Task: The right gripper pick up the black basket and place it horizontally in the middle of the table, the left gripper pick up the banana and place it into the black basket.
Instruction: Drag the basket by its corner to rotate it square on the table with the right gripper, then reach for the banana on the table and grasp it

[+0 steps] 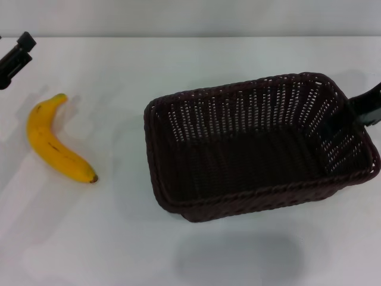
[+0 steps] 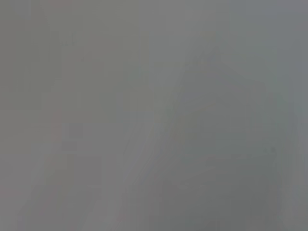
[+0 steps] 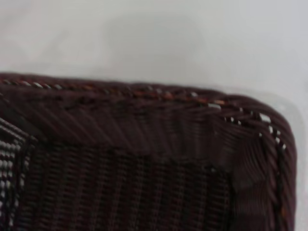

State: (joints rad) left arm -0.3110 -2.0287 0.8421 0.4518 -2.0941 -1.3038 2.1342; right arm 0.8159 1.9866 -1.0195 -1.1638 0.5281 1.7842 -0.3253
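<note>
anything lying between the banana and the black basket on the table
No. In the head view, only bare white table separates the banana from the black basket; the two lie apart, not touching.

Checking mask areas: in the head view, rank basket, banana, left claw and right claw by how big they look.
1. Basket, by far the largest.
2. Banana.
3. Right claw and left claw: both cut off at the picture's edge, similar visible patches, so no ranking between them.
</note>
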